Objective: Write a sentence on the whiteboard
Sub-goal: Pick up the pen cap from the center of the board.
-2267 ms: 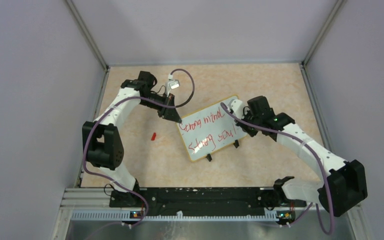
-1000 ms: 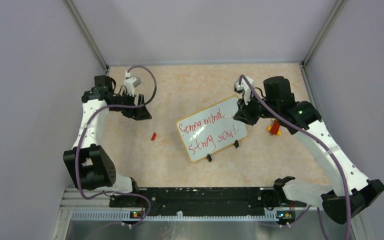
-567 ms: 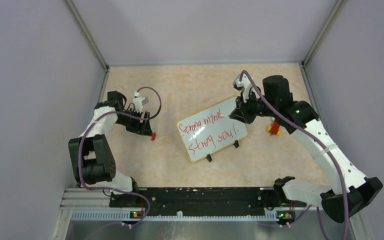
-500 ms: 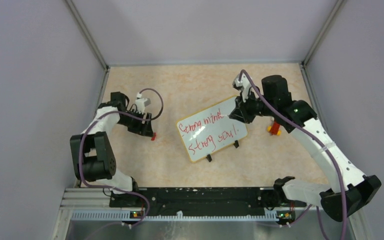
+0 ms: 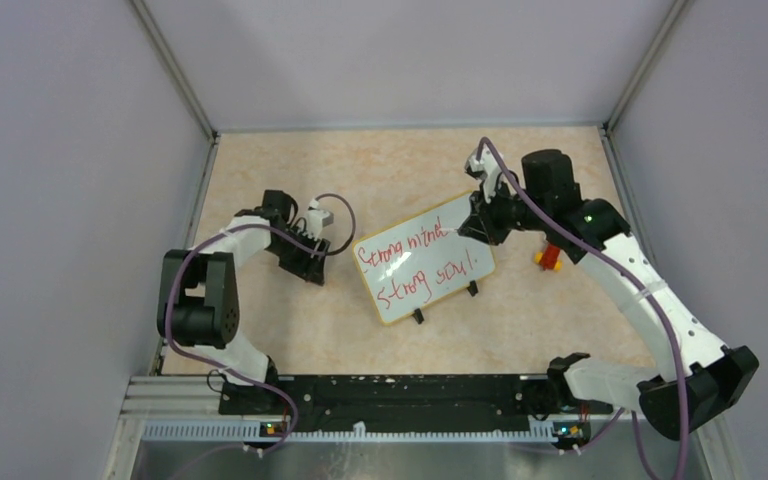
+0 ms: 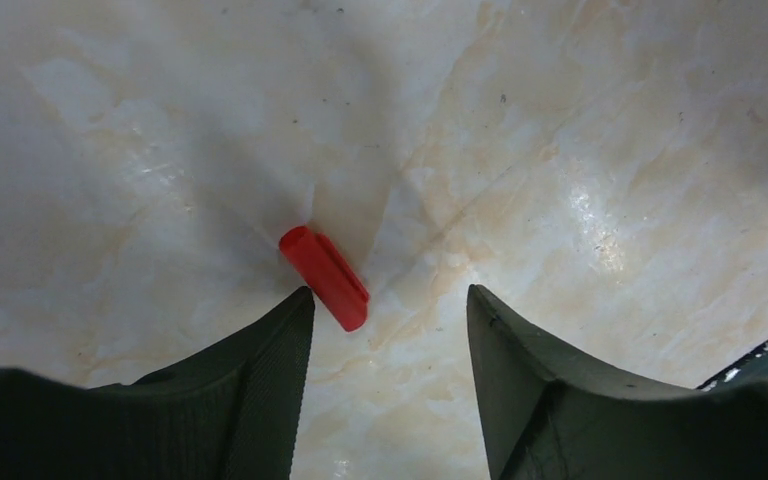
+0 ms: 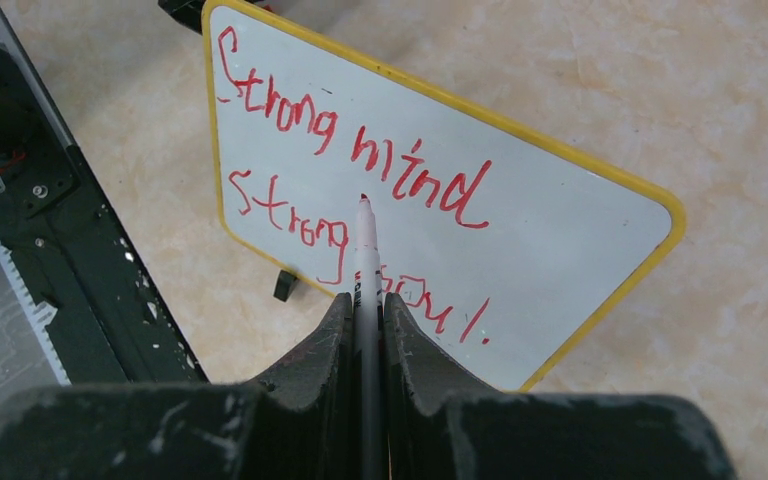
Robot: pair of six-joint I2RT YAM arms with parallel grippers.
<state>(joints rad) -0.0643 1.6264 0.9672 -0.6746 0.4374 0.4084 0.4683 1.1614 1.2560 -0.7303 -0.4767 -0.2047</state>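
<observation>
The whiteboard (image 5: 422,262) with its yellow rim stands tilted at mid-table on black clip feet. The sentence (image 5: 400,245) runs across it in two red lines, "Strong mind" above "Strong soul" (image 7: 290,110). My right gripper (image 7: 365,300) is shut on a white marker (image 7: 365,250). The marker's red tip hovers over the whiteboard (image 7: 580,230) between the two lines. My left gripper (image 6: 390,292) is open, low over the table left of the board. A small red marker cap (image 6: 325,277) lies just ahead of its left fingertip, untouched. In the top view the left gripper (image 5: 312,268) hides the cap.
A small red and yellow object (image 5: 548,258) lies on the table right of the board, beside the right arm. The black base rail (image 5: 400,392) runs along the near edge. Grey walls close in the table on three sides.
My left arm came down over the red cap and its jaws opened. My right gripper stayed over the board with the marker.
</observation>
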